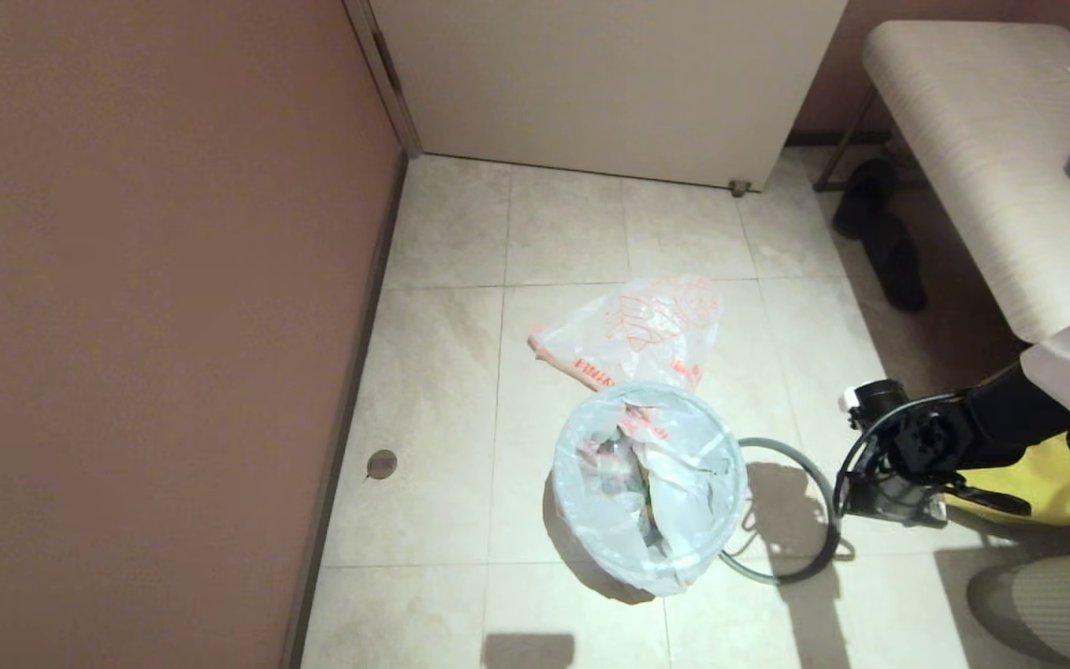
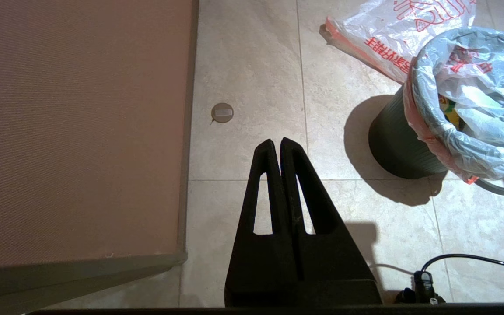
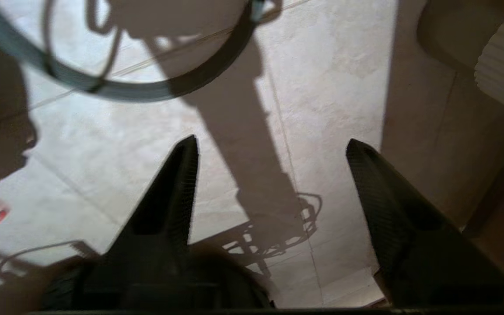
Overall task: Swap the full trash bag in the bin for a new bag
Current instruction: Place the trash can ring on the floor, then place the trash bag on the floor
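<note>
The bin stands on the tiled floor, its black wall showing in the left wrist view. The full trash bag lines it, folded over the rim, with crumpled waste inside. Just behind the bin, the new bag lies flat on the floor, orange-red print up. The bin's grey hoop lies on the floor against its right side. My right gripper hangs open over bare tile just right of the hoop, holding nothing. My left gripper is shut and empty, above the floor left of the bin.
A brown wall runs down the left and a white door closes the back. At the right are a striped bench, black slippers under it, a yellow bag and a ribbed stool. A drain cap sits near the wall.
</note>
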Controlling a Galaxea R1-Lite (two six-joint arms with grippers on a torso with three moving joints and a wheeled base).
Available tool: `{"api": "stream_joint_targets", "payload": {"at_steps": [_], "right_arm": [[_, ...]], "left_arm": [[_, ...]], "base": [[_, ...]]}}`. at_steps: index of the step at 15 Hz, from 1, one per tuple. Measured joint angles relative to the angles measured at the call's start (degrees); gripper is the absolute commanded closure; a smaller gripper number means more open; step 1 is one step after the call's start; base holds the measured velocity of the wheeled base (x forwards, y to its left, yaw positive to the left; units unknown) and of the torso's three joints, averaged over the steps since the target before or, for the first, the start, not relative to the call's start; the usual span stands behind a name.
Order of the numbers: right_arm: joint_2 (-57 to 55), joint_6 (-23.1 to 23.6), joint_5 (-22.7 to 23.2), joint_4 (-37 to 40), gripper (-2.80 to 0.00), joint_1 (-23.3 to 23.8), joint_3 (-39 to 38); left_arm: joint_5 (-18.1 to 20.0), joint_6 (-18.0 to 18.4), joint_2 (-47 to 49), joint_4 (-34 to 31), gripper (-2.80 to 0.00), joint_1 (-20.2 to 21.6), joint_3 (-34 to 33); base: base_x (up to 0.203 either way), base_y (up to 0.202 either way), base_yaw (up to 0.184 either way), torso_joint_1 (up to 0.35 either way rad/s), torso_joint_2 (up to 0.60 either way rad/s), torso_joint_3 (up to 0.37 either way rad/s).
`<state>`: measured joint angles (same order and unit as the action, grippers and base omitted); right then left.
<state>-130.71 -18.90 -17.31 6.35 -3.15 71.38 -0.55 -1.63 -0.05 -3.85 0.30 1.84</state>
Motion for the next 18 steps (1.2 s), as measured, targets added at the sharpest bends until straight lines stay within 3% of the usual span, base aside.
{"api": "stream_joint_targets", "payload": {"at_steps": [5,8,15,18], "right_arm": [[9.46,-2.63,-3.57,2.83,0.00,-10.55,-4.68],[12.66,-7.01,-3.82,4.92,0.00,-14.10,-5.11],[15.53,-7.84,2.39,3.77,0.00,-13.25,-8.79],[13.80,-6.57,8.60,-3.70,0.00,-11.21,-9.28]], "left_arm": [[0.02,0.00,0.00,0.01,0.00,0.02,0.00],[0.02,-0.01,0.00,0.00,0.00,0.02,0.00],[0.02,0.01,0.00,0.02,0.00,0.00,0.00],[-0.02,-0.01,0.00,0.00,0.00,0.00,0.00]], "base": [[0.000,0.000,0.000,0.000,0.00,0.000],[0.000,0.000,0.000,0.000,0.00,0.000],[0.000,0.000,0.000,0.000,0.00,0.000],[0.000,0.000,0.000,0.000,0.00,0.000]]}}
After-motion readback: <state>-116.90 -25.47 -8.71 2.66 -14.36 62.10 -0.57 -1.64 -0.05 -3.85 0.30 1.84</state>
